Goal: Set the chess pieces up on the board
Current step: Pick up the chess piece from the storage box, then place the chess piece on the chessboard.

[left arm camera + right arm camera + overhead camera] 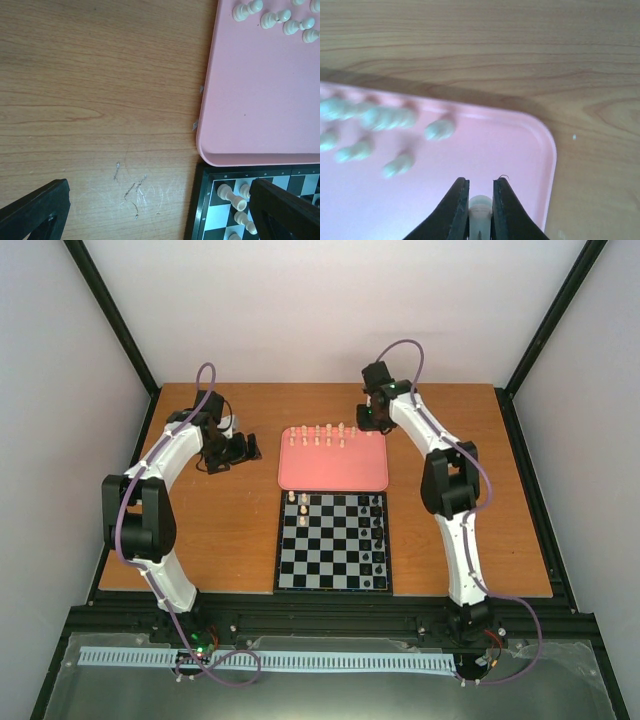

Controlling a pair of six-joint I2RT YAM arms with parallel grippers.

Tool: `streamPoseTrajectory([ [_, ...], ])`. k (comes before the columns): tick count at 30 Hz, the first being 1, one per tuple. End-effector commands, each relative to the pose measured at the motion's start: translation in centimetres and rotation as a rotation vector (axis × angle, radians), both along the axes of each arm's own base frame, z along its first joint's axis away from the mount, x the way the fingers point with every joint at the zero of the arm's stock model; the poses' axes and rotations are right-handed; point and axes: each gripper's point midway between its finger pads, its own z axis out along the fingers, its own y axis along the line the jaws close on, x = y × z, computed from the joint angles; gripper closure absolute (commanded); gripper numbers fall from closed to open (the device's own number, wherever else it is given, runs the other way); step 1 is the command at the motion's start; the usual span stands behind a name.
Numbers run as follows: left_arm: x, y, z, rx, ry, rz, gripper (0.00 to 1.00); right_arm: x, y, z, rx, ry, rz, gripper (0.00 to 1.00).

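Few pale pieces point(298, 505) are set on the board point(330, 562); most are left on the tray point(335, 477), one pinched by the right claw point(481, 184).

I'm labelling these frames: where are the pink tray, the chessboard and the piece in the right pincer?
pink tray point(335, 472): top view, bare floor.
chessboard point(333, 545): top view, middle squares.
cream chess piece point(480, 203): right wrist view, its rounded head.

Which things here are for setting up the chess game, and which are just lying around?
For the job:
- the pale chess pieces
- the board
- the right gripper, shut on one pale piece

Just lying about:
- the black pieces on the board's right edge
- the pink tray
- the wooden table
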Motion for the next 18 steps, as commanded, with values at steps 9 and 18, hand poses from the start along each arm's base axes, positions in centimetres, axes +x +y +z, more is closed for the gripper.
streamPoseTrajectory([
  [9,0.3,0.2,1.1,-0.008,-0.028,0.015,0.0,-17.2,15.4,9.2,0.162,-0.103,0.459,0.97],
  [18,0.1,-0.1,1.3,-0.036,-0.035,0.018,0.0,-23.0,22.1,7.5,0.174,-0.103,0.709,0.97],
])
